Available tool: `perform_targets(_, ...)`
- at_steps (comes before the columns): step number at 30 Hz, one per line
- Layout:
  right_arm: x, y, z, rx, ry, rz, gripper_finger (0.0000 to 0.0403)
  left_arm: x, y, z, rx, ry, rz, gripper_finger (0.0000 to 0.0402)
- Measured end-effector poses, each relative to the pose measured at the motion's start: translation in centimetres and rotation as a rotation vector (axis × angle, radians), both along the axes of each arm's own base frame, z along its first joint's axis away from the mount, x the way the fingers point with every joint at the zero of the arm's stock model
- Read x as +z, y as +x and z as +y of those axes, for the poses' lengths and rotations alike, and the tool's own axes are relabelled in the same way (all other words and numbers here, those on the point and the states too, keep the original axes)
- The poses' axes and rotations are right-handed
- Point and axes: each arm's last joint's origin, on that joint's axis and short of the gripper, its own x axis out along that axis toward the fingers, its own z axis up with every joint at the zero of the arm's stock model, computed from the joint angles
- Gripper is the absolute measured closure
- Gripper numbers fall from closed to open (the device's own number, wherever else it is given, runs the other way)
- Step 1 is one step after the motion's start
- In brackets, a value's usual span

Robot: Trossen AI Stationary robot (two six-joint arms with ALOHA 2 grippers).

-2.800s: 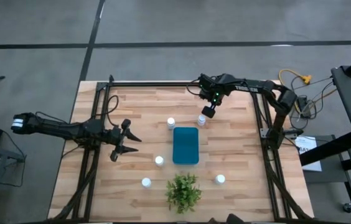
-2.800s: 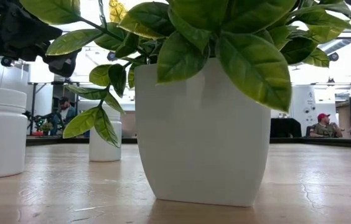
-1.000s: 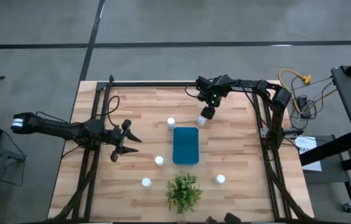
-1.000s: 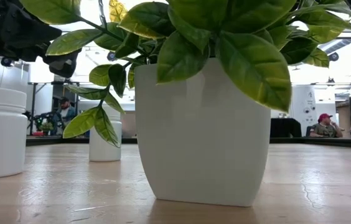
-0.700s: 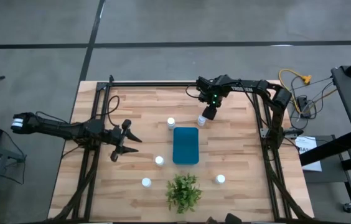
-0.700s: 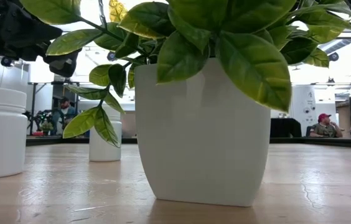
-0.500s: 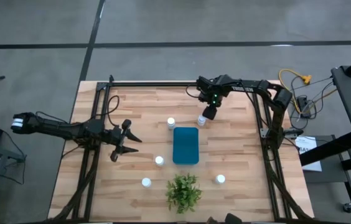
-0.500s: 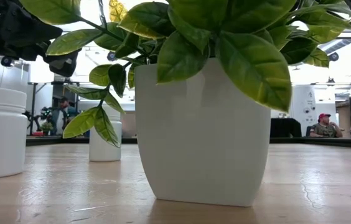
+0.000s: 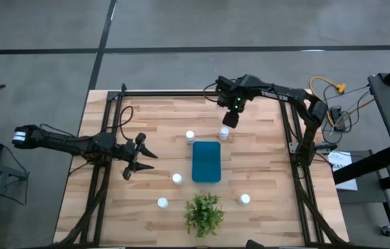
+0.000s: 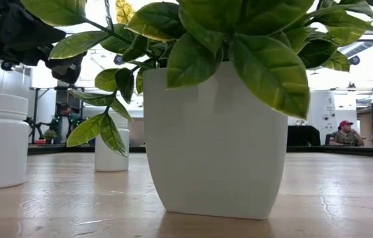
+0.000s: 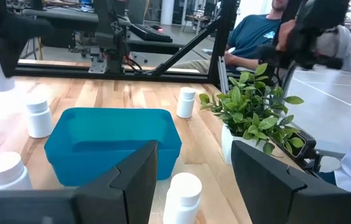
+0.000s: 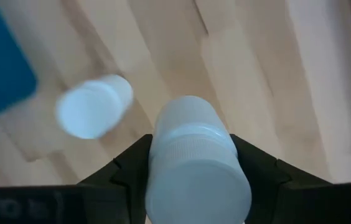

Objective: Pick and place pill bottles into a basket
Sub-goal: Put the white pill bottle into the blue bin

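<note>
1. Wooden planks form the table (image 9: pixel 264 173), on which the teal basket (image 9: pixel 206 161) is set near the middle.
2. One pill bottle (image 12: pixel 197 162) is clamped between the right gripper (image 9: pixel 228 119) fingers, lifted above the table just beyond the basket's far right corner.
3. Another bottle (image 9: pixel 223 133) is stood below it, beside that corner.
4. Four more bottles (image 9: pixel 190 136) are spread around the basket.
5. A potted plant (image 9: pixel 204 213) is placed at the basket's near end.
6. The left gripper (image 9: pixel 142 155) is held well left of the basket, fingers apart and empty.
</note>
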Motion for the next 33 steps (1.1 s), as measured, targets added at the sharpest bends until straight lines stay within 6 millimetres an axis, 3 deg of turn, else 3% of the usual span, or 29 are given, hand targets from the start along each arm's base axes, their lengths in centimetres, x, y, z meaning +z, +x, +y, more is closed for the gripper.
perform_targets(9,2.9,2.6,4.4,0.129,0.029,-0.119,0.0238,-0.1,0.0,0.0,-0.001,0.002,0.004,0.0214)
perform_targets(23,3.1,5.1,12.8,0.262,0.043,-0.147,0.0238,-0.2,0.0,0.0,-0.001,0.003,0.015,0.0214)
perform_targets(33,2.8,5.7,15.8,0.298,0.058,-0.151,0.0238,-0.2,0.0,0.0,-0.001,0.009,0.015,0.0214)
